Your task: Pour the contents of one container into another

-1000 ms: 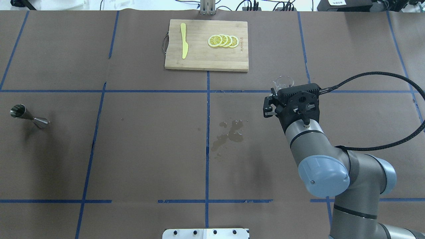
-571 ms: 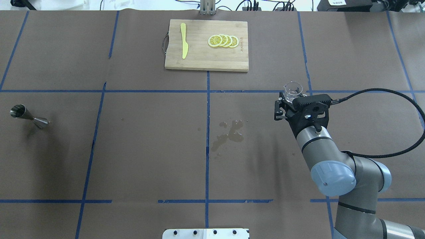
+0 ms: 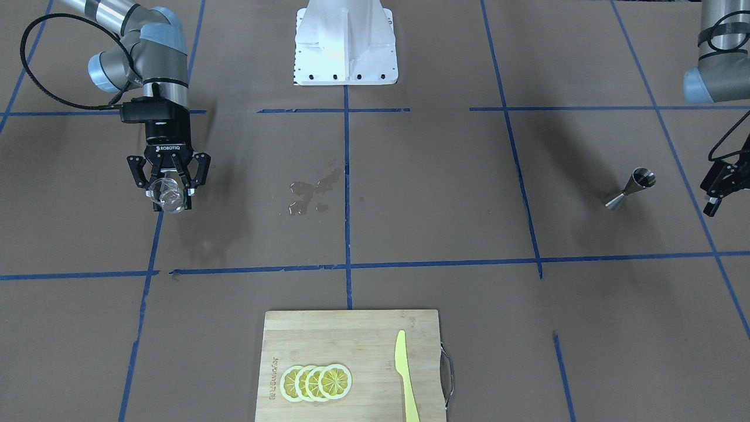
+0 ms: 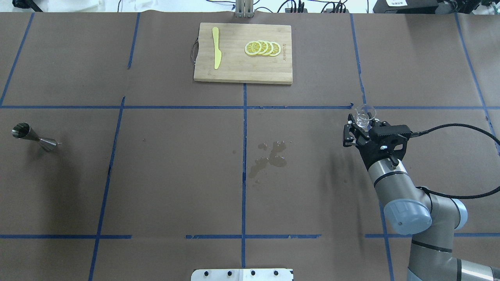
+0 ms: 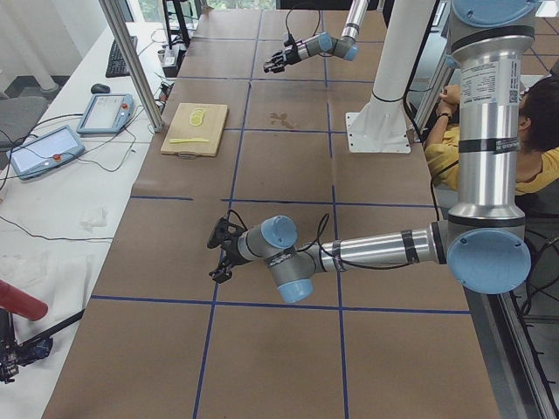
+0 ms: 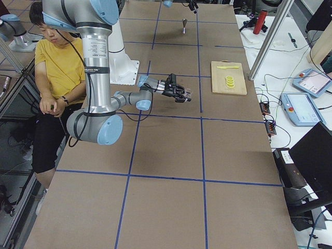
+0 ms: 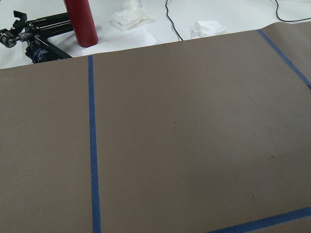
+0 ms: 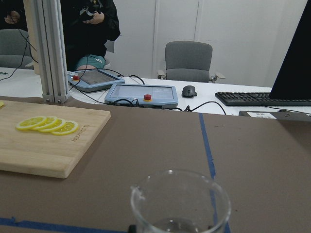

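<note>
The clear glass cup [image 4: 365, 114] sits upright between the fingers of my right gripper [image 4: 362, 124], which is shut on it and holds it above the table's right half. The right wrist view shows the cup's rim [image 8: 180, 196] at the bottom edge. From the front, the cup [image 3: 166, 196] hangs under the right gripper [image 3: 169, 198]. The silver jigger [image 4: 33, 137] stands alone at the far left, also [image 3: 631, 189]. My left gripper [image 3: 718, 189] is open, a little beyond the jigger.
A wooden cutting board [image 4: 234, 72] with lemon slices [image 4: 262, 48] and a yellow knife [image 4: 216, 52] lies at the far middle. A wet spill [image 4: 269, 158] marks the table's centre. The white robot base [image 3: 345, 44] is at the near edge.
My right arm has carried the glass cup to the right and back toward the robot's side. The jigger has not moved.
</note>
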